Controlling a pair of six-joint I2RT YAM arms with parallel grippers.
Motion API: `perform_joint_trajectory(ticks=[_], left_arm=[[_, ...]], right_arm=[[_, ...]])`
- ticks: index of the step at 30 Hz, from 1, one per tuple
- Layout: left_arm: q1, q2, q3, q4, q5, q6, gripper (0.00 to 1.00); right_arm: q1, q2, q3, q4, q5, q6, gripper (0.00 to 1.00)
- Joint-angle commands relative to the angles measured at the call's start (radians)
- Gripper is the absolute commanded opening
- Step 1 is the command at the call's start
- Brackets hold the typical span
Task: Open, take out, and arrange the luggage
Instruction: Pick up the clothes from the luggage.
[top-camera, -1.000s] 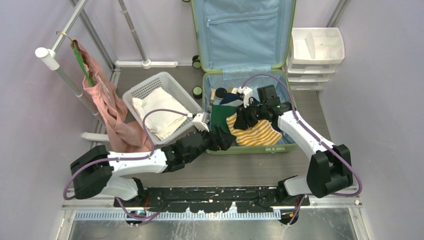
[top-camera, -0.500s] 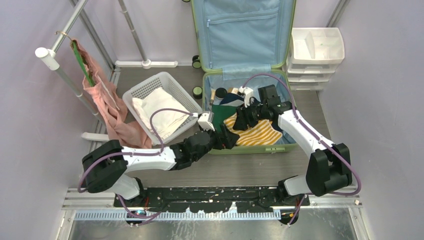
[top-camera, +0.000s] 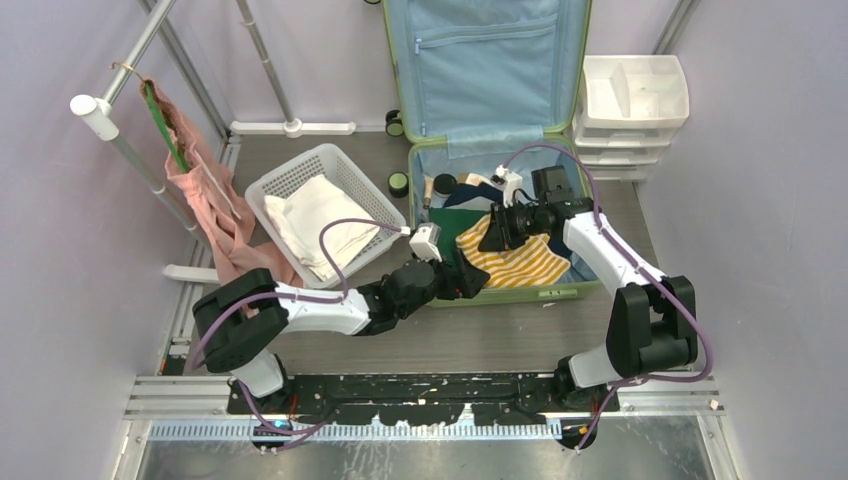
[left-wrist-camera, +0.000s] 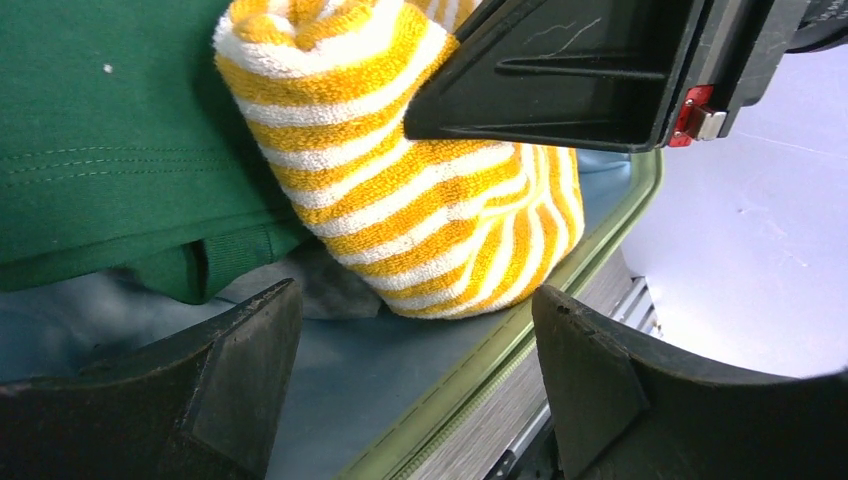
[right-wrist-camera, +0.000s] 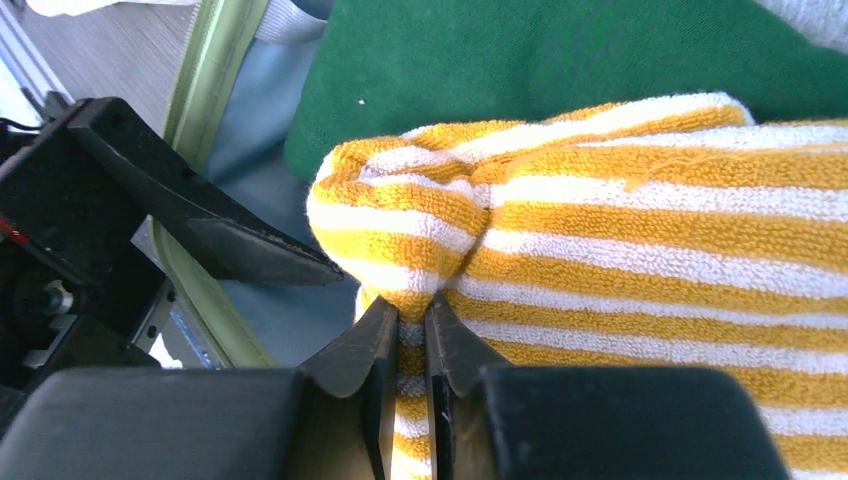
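Wood-grain tabletop (top-camera: 500, 340) carries the open luggage (top-camera: 490, 80) under my right pincer (right-wrist-camera: 405, 330), which pinches a fold of the yellow-striped towel (right-wrist-camera: 640, 230) to lift it out, while my left pincer (left-wrist-camera: 415, 300) gapes wide just beside, ready to help.

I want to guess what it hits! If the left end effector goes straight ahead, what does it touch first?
Probably the yellow-striped towel: it sits ahead between the open fingers of the left end effector, inside the luggage. The right end effector pinches it higher up. Depth is hard to judge.
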Motion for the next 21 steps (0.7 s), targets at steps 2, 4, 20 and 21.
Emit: perform_joint_trajectory(ticks=[2, 4, 20, 21], left_arm=[[0.04, 0.067, 0.062, 0.113, 0.055, -0.037, 0.84], [0.039, 0.055, 0.053, 0.116, 0.06, -0.046, 0.83], [0.048, -0.041, 0.102, -0.054, -0.064, -0.008, 0.84], [0.05, -0.032, 0.117, -0.051, -0.046, -0.004, 0.84]], right_arm=[[-0.038, 0.02, 0.042, 0.0, -0.162, 0.031, 0.16], [-0.049, 0.022, 0.045, -0.008, -0.189, 0.031, 0.16], [-0.091, -0.026, 0.017, 0.063, -0.318, 0.108, 0.15], [-0.09, -0.02, 0.021, 0.058, -0.318, 0.105, 0.15]])
